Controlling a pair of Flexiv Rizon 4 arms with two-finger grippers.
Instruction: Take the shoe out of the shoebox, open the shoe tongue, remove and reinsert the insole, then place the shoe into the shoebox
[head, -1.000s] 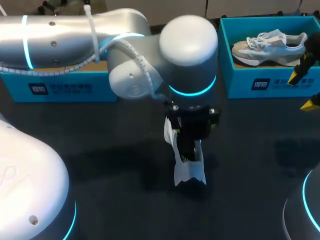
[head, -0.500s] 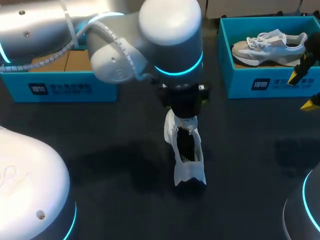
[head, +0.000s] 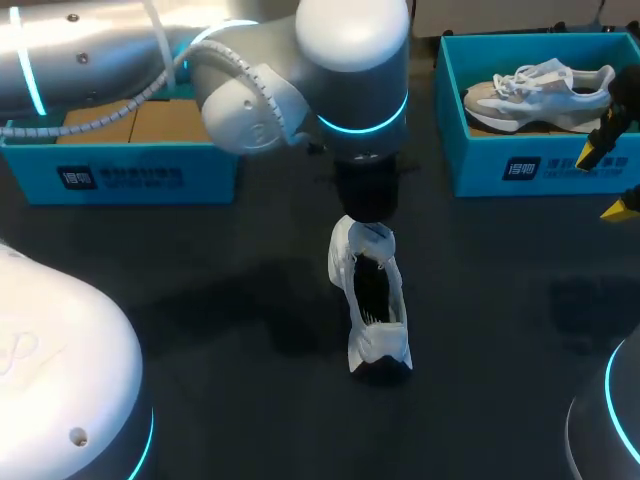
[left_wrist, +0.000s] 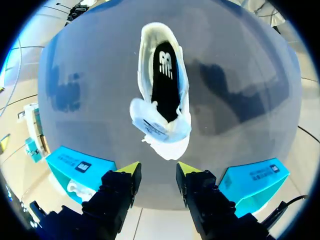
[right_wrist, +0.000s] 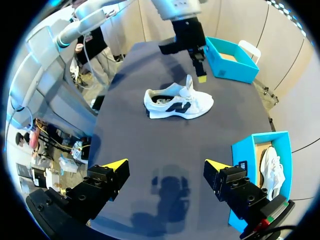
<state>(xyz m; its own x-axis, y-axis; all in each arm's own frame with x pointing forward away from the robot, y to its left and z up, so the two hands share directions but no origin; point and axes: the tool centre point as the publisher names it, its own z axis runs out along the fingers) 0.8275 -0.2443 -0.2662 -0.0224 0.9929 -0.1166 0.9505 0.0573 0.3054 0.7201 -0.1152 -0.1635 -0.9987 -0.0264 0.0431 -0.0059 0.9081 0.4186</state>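
White shoe sits on its sole mid-table, tongue flipped up, dark insole inside. Left gripper hangs over 1 end of it, fingers spread, holding nothing. Right gripper is spread wide too, empty, by the right shoebox holding another shoe.

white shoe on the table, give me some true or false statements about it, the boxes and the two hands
The white shoe rests on the table, not in a box. True.
The left hand is shut on the shoe. False: it is open above it, not touching.
The right shoebox holds another shoe. True.
The right hand holds the insole. False: it is open and empty; a dark insole lies in the white shoe.
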